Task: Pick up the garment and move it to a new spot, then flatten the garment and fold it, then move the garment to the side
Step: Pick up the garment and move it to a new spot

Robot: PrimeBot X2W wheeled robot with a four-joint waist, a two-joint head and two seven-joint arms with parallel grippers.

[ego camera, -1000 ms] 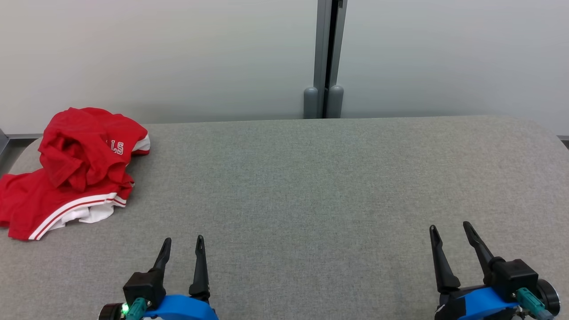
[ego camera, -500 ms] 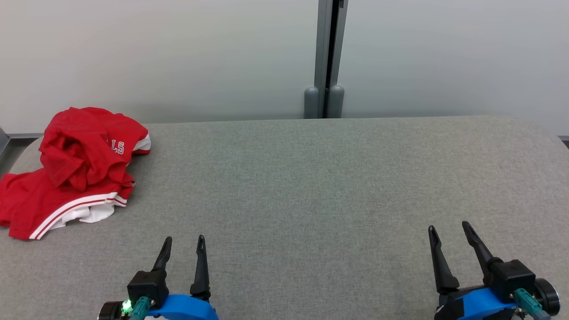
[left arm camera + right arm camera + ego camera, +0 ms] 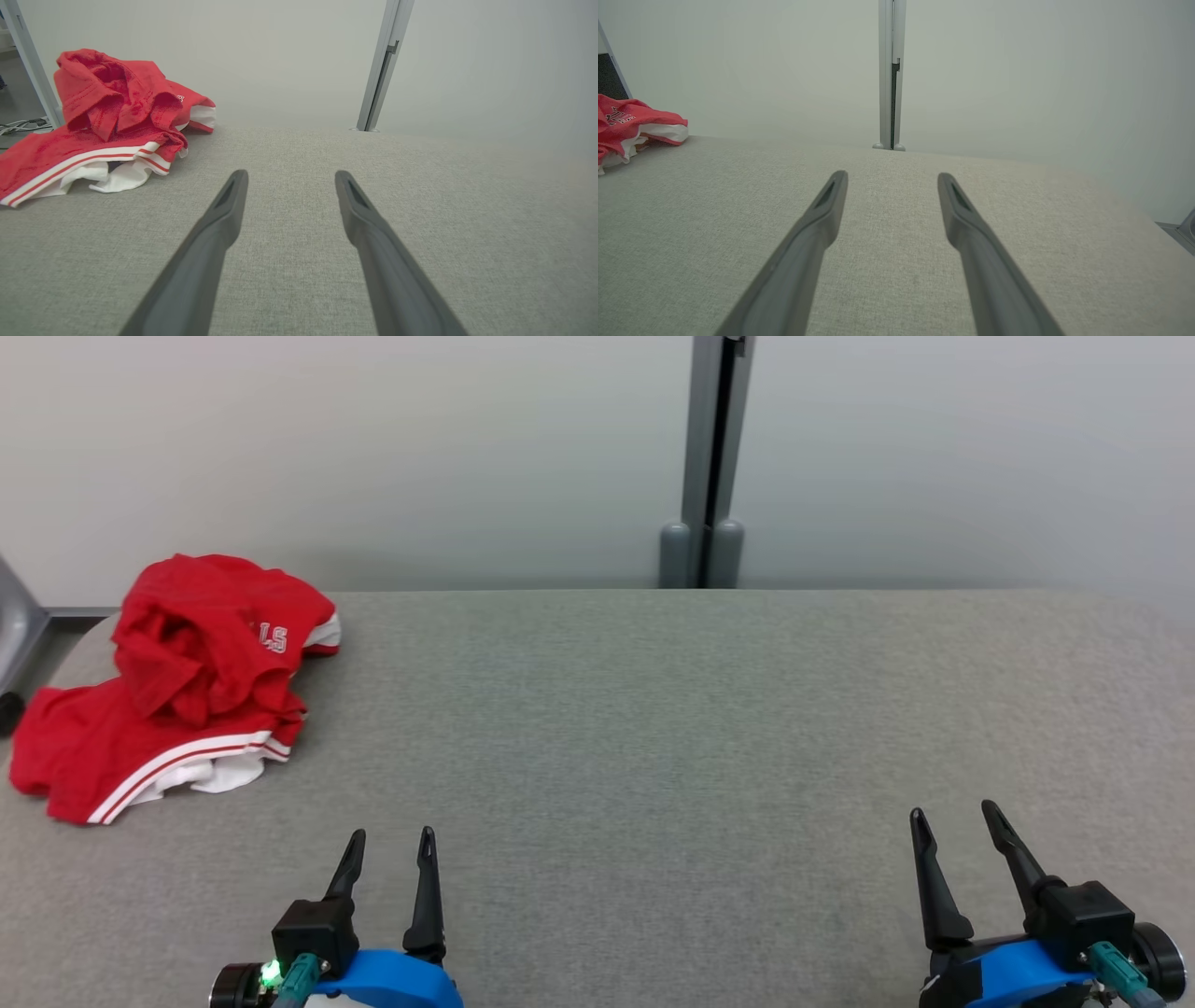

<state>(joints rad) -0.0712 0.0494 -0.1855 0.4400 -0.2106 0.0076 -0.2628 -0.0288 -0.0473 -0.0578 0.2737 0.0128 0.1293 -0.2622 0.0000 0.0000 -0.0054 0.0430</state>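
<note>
At the far left, the garment (image 3: 187, 681) lies in a crumpled red heap with white-striped hems on the far left corner of the table (image 3: 653, 728), and part of it is close to the left edge. It sits a little further right in the head view than half a second ago. The grey post (image 3: 714, 457) on the back wall has shifted the same way, so read that as your camera swinging left, not the cloth moving. Nothing is touching the cloth.

Your left gripper (image 3: 390, 835) hangs at the near edge, fingers parted to a moderate gap and empty. It is well apart from the heap, which lies ahead and to its left. Over on the right, your right gripper (image 3: 952, 812) is likewise parted and holding nothing, farther still from the cloth.

So the task looks to be at its very start. You appear to be turning to face the garment, and the pick-up has not yet begun. The left arm looks the closer one for the first reach.
</note>
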